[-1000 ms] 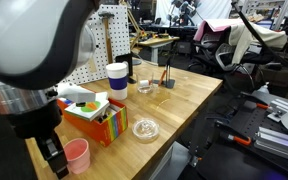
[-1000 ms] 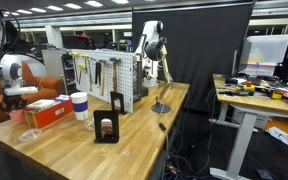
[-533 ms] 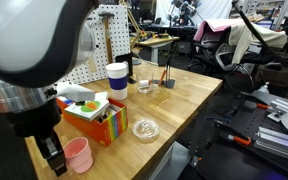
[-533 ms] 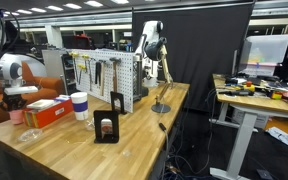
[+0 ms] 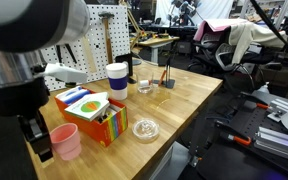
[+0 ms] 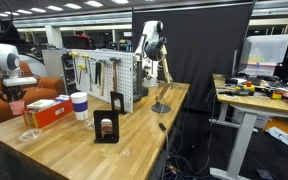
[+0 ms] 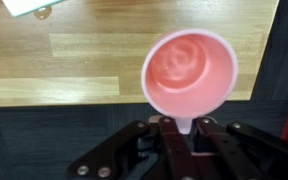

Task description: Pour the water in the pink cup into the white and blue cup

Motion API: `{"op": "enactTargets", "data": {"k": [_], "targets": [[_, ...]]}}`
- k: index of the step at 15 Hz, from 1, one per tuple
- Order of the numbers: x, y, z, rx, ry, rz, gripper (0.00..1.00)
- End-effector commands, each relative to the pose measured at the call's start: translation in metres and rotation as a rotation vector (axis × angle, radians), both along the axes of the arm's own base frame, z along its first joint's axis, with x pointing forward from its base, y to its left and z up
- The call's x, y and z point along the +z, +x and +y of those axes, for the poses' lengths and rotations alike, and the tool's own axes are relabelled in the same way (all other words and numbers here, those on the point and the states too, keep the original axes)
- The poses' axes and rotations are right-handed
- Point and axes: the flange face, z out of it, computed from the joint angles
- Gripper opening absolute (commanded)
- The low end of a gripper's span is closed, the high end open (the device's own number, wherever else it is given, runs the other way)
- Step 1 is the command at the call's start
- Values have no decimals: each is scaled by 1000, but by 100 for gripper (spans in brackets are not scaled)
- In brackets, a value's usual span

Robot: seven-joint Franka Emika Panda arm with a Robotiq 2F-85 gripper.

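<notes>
The pink cup (image 5: 66, 140) hangs in the air off the table's near corner, beside the colourful box. My gripper (image 5: 42, 145) is shut on its loop handle, seen in the wrist view (image 7: 187, 128) with the cup's open mouth (image 7: 189, 70) above the fingers. The cup is upright and its inside looks pink; I cannot tell if there is water. In an exterior view the cup (image 6: 17, 106) sits under the gripper (image 6: 14, 96). The white and blue cup (image 5: 117, 78) stands upright behind the box, near the pegboard, and shows in both exterior views (image 6: 80, 105).
A colourful box (image 5: 89, 115) lies between the pink cup and the white and blue cup. One clear glass dish (image 5: 145, 128) sits beside the box, another (image 5: 145, 87) further back. A pegboard (image 6: 104, 75) and a black stand (image 6: 108, 120) are nearby. The wooden table's edge (image 7: 104, 95) is under the cup.
The gripper has lifted the pink cup off the table and carried it up beside the colourful box. The arm has risen with it.
</notes>
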Motion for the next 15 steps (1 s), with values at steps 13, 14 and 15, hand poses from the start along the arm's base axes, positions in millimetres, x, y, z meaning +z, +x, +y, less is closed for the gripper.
{"op": "enactTargets", "data": {"k": [13,14,15], "targets": [[167,64,-56,-118,131,-202,15],[166,62,-56,-116,129,-200,15],[164,60,-55,-112,127,-196,15]]}}
